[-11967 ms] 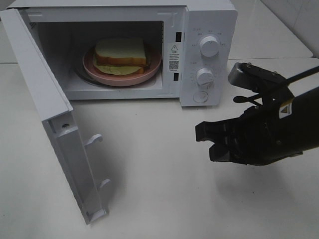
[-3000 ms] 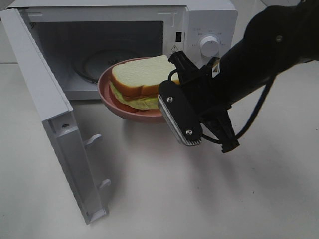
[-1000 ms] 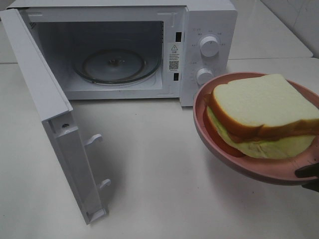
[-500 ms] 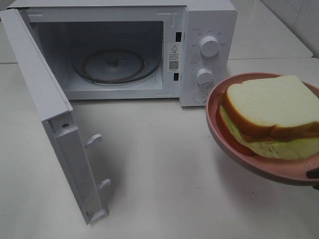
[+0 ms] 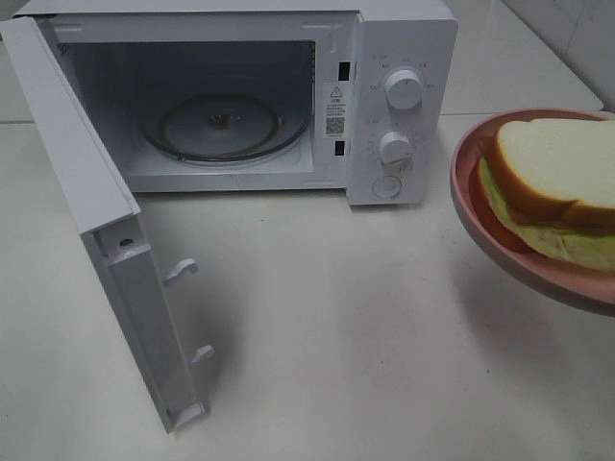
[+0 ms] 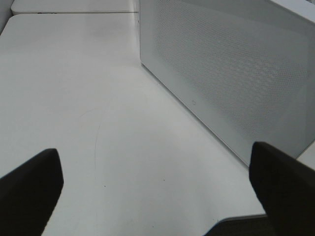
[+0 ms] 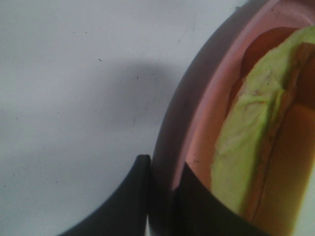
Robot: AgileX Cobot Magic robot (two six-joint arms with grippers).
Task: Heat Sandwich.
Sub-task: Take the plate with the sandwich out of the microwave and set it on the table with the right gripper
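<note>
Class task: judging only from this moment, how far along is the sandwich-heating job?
Done: the sandwich is out of the microwave; only the bare glass turntable sits inside. In hand: the right pincer grips the pink plate by its rim, above the table. Left: set it down, close the door.

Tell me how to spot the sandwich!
Find the big white microwave with its door swung open. Look to the right of its knobs: a pink plate hangs above the table. The sandwich lies on it, thick white bread with brown crust and yellow-green filling.
</note>
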